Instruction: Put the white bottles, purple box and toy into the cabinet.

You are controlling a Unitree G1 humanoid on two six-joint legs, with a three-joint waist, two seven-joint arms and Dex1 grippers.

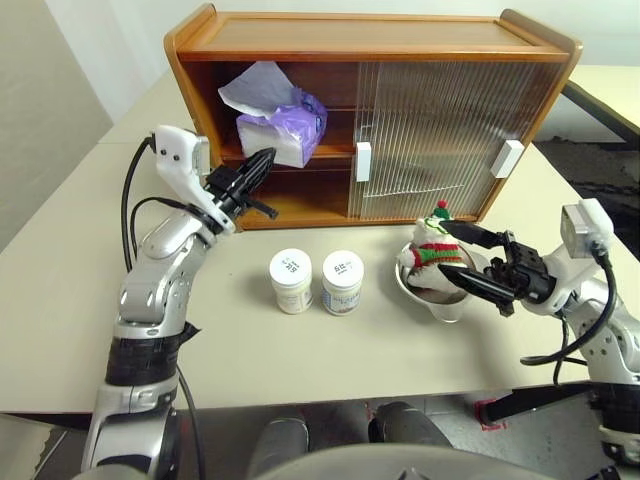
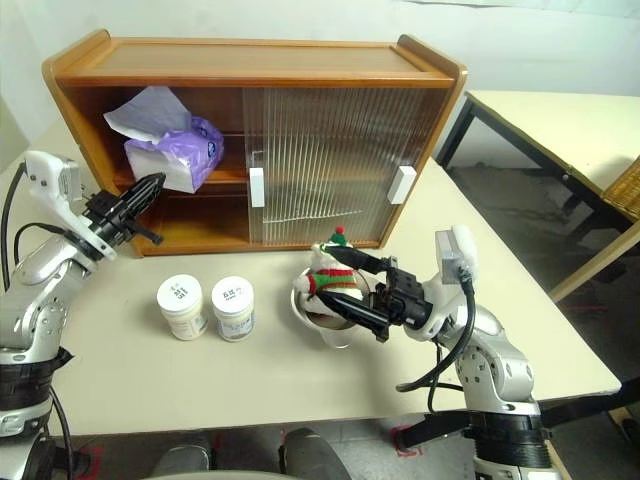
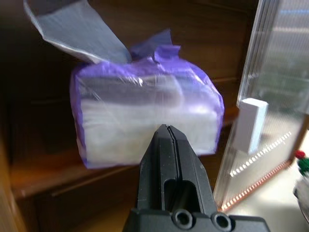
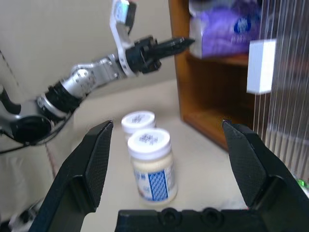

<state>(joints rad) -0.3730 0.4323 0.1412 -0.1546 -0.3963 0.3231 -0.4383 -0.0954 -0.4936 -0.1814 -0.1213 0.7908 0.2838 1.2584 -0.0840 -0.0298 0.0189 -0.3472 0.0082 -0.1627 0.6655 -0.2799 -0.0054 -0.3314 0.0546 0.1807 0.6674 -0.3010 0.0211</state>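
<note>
Left gripper [image 1: 262,163]: clenched, empty, aimed at purple box [image 1: 285,128] on upper shelf.
Right gripper [image 1: 478,262]: released, above toy [image 1: 432,252], apparently untouched; nearer arm.

A pale table [image 1: 90,300] carries everything. At its back stands the wooden cabinet [image 1: 370,40], its ribbed sliding doors drawn to the right half, leaving the left half open. The purple box [image 1: 283,130] sits on the cabinet's upper shelf in that open half, tissue sticking up. In front of the cabinet two white bottles [image 1: 292,280] [image 1: 343,282] stand upright just beside each other. Right of them is a bowl [image 1: 447,303] holding the toy [image 1: 431,252].
</note>
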